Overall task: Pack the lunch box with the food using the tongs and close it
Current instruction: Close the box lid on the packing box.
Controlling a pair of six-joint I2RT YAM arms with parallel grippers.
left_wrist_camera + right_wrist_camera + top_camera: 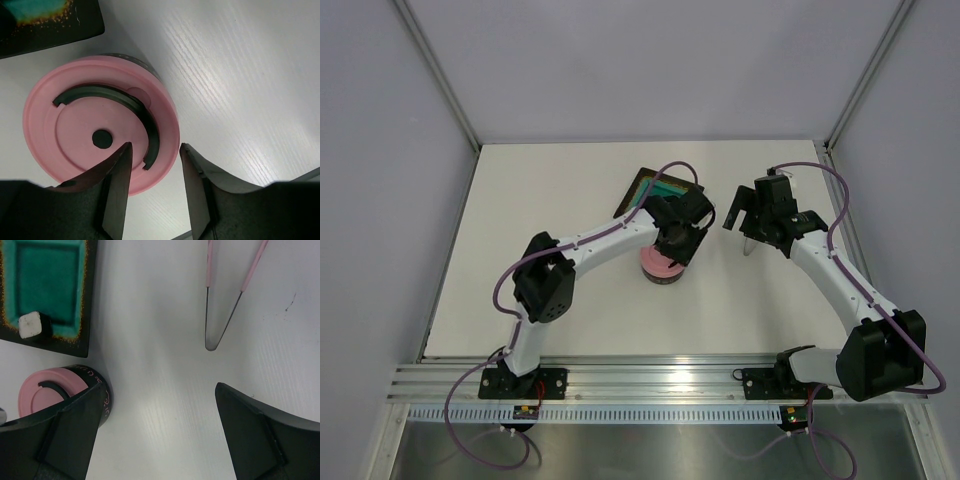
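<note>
The lunch box [100, 130] stands on the table with its round pink lid on top; a dark curved handle and a dark centre dot show on the lid. My left gripper [156, 150] hovers over the lid's right rim, open, with one finger [117, 190] above the lid and the other beside it, holding nothing. From the right wrist, the box [65, 392] has a dark side wall. The tongs [220, 315], thin metal with pink arms, lie on the table ahead of my open, empty right gripper [160, 405]. One white cube of food [30, 324] sits in the tray.
A square dark tray [87, 300] with a teal centre lies behind the lunch box, tilted in the top view [655, 190]. Grey walls enclose the white table [570, 300] on three sides. Both arms reach toward the table's middle.
</note>
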